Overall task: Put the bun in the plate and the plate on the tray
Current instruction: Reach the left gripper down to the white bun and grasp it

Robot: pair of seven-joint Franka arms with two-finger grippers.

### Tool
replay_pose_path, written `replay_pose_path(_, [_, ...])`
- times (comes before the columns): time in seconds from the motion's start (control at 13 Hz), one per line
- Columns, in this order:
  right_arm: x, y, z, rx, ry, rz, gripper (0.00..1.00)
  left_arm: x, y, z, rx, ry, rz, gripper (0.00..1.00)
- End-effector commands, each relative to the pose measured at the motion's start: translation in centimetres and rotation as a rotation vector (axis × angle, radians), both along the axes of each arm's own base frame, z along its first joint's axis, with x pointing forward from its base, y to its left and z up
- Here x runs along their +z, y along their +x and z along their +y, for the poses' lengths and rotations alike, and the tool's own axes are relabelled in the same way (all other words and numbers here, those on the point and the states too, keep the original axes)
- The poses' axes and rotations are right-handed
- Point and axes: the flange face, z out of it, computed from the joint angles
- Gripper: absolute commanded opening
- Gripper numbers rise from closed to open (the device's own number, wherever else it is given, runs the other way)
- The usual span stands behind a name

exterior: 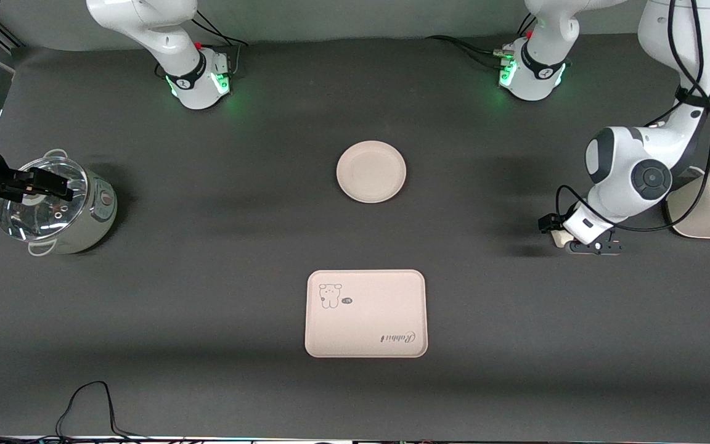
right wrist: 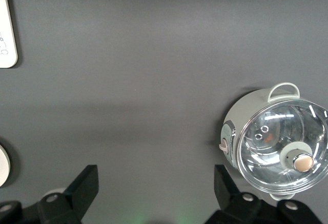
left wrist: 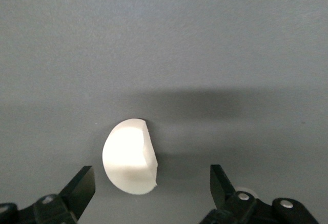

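Here the left tool (left wrist: 148,190) hangs low over the bun (left wrist: 129,156) at the desk's (exterior: 207,296) left-arm end, fingers apart; it should straddle squarely and close gently; the plate (exterior: 371,171) sits at the tray's (exterior: 365,313) twelve o'clock; the right tool (right wrist: 156,193), spread, waits over the pot (exterior: 59,206).
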Motion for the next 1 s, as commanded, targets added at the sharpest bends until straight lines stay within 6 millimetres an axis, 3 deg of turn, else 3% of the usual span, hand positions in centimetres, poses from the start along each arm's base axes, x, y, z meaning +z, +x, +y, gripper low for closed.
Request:
replay_pose_path(0.0, [0.2, -0.3, 0.1, -0.011, -0.021, -0.002, 1.00, -2.2, 0.3, 0.7, 0.022, 0.003, -0.018, 0.95])
replay_pose_path(0.08, [0.1, -0.3, 0.1, -0.011, -0.021, -0.002, 1.00, -2.6, 0.4, 0.8, 0.024, 0.002, -0.021, 0.82])
replay_pose_path(0.15, [0.2, -0.3, 0.1, -0.009, -0.021, -0.004, 1.00, -2.5, 0.4, 0.9, 0.024, 0.001, -0.024, 0.56])
replay_pose_path(0.23, [0.1, -0.3, 0.1, -0.009, -0.021, -0.001, 1.00, -2.5, 0.3, 1.0, 0.024, 0.002, -0.016, 0.17])
replay_pose_path(0.31, [0.0, -0.3, 0.0, -0.011, -0.021, -0.001, 1.00, -2.3, 0.3, 0.9, 0.024, 0.004, -0.013, 0.00])
replay_pose_path(0.46, [-0.2, -0.3, 0.0, -0.012, -0.020, 0.004, 1.00, -1.2, 0.3, 0.0, 0.004, 0.006, -0.010, 0.00])
replay_pose_path(0.54, [-0.1, -0.3, 0.1, -0.011, -0.019, 0.002, 1.00, 0.3, 0.3, -1.2, -0.020, 0.011, -0.002, 0.00])
replay_pose_path(0.69, [-0.1, -0.3, 0.0, -0.012, -0.019, 0.002, 1.00, 4.8, 0.1, -7.5, -0.059, 0.022, 0.004, 0.00])
replay_pose_path(0.92, [-0.2, -0.3, 0.0, -0.012, -0.019, 0.004, 1.00, 12.1, -1.9, -22.3, -0.008, 0.059, 0.017, 0.00])
